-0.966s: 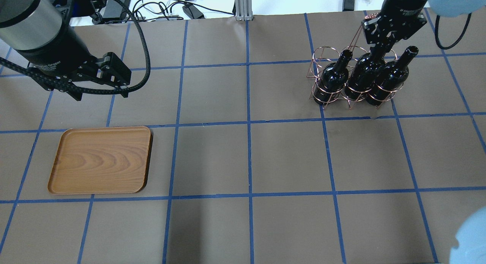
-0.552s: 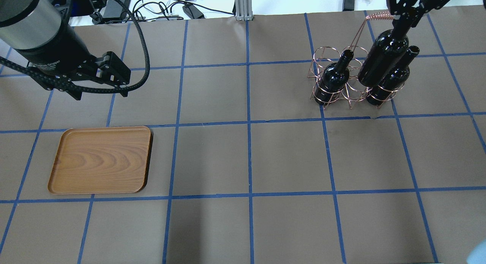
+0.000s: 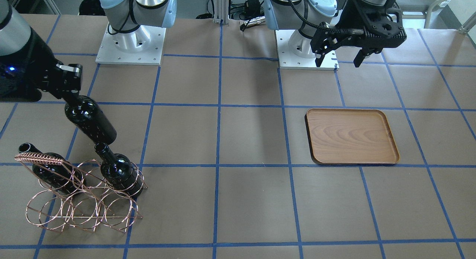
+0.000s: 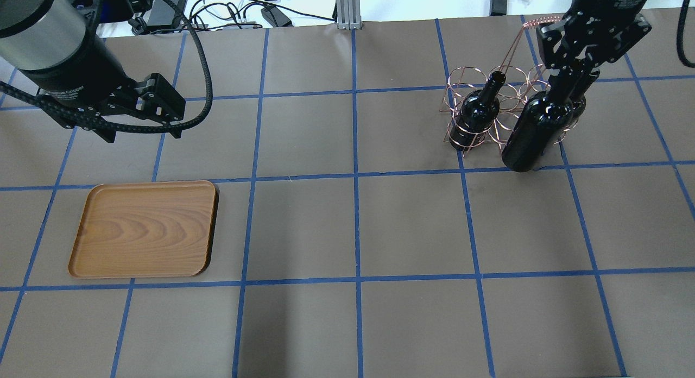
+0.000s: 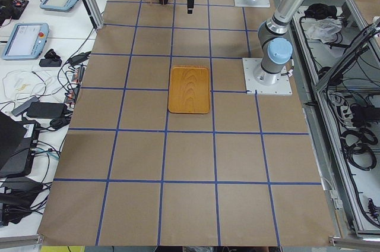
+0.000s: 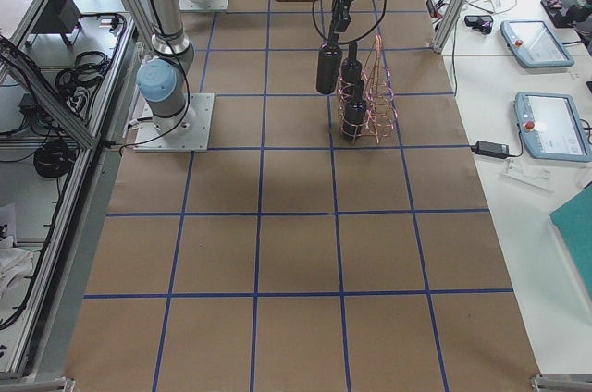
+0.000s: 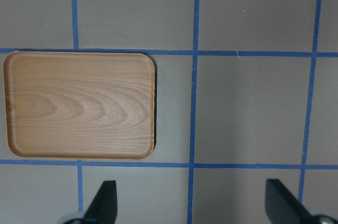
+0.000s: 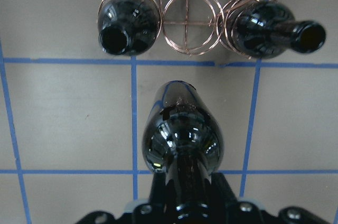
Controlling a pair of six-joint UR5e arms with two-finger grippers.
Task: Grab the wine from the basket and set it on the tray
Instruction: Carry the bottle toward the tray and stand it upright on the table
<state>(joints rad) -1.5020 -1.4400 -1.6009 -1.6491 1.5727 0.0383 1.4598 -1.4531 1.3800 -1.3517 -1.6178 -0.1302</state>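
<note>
My right gripper (image 4: 574, 68) is shut on the neck of a dark wine bottle (image 4: 533, 132) and holds it upright in the air, clear of the copper wire basket (image 4: 462, 74) and just on my side of it. It shows in the front view (image 3: 89, 119) and the right wrist view (image 8: 182, 134) too. Two more bottles (image 4: 478, 109) (image 3: 48, 169) stand in the basket's end rings; the middle ring is empty. The wooden tray (image 4: 144, 228) lies empty at the near left. My left gripper (image 4: 169, 109) hangs open and empty high above the table.
The basket's coiled handle (image 3: 39, 158) rises above its rings, close to the held bottle. The brown table (image 4: 353, 231) carries a blue tape grid. Cables and boxes (image 4: 228, 8) lie beyond its far edge. The arm bases (image 3: 130, 43) stand on my side.
My right gripper has lifted the middle bottle up out of the basket and carried it toward my side of the basket. The left arm has not moved.
</note>
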